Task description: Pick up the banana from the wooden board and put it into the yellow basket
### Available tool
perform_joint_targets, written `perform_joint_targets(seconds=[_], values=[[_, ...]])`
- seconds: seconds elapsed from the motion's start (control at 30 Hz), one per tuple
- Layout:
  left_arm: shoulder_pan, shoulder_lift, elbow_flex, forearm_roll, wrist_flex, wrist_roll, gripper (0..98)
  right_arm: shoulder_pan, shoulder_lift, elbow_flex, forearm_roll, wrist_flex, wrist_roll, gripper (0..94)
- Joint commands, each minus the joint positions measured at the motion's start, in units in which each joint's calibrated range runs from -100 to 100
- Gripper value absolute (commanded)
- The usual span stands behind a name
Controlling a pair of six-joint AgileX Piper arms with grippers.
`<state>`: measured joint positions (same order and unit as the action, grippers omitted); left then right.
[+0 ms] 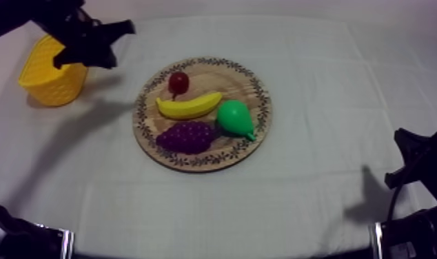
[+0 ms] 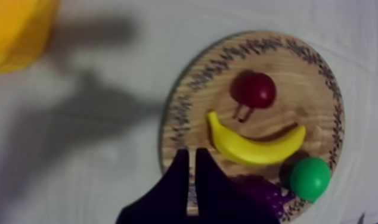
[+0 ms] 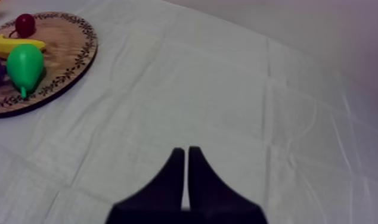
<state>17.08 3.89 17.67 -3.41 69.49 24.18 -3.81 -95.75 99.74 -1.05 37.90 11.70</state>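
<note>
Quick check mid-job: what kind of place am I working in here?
Probably a robot test bench, not a kitchen: a cloth-covered table, a toy banana among other toy fruit on a board, and a basket.

Top cam: high at near side, tilted down over cloth (image 1: 318, 206), far edge at frame top, board (image 1: 238, 79) mid-frame. L wrist cam: close over board, approx straight down. R wrist cam: low over cloth, well off to board's side, oblique. All 3 share board
</note>
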Motion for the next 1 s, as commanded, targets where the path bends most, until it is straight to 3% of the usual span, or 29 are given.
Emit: perform_joint_targets(seconds=[0.0, 0.3, 0.5, 0.6, 0.77, 0.97], values=[[3.99, 2.89, -2.31, 0.17, 0.05, 0.41, 1.2, -0.02, -0.01, 0.04, 0.0, 0.0, 0.0, 0.4], [11.13, 9.81, -8.31, 1.42, -0.78, 1.09, 0.1, -0.02, -0.01, 0.04, 0.0, 0.0, 0.0, 0.4], [11.83, 12.06, -10.67, 2.43, -1.26, 1.34, 0.1, -0.02, -0.01, 0.04, 0.0, 0.0, 0.0, 0.4], [11.01, 12.79, -11.06, 3.94, -2.62, -0.41, 0.1, -0.04, -0.01, 0.04, 0.0, 0.0, 0.0, 0.4], [8.62, 13.99, -13.28, 5.52, -0.34, -8.28, 0.1, -0.09, -0.01, 0.04, 0.0, 0.0, 0.0, 0.4], [6.84, 15.26, -14.66, 5.21, 2.73, -26.16, 0.3, -0.1, -0.01, 0.04, 0.0, 0.0, 0.0, 0.4]])
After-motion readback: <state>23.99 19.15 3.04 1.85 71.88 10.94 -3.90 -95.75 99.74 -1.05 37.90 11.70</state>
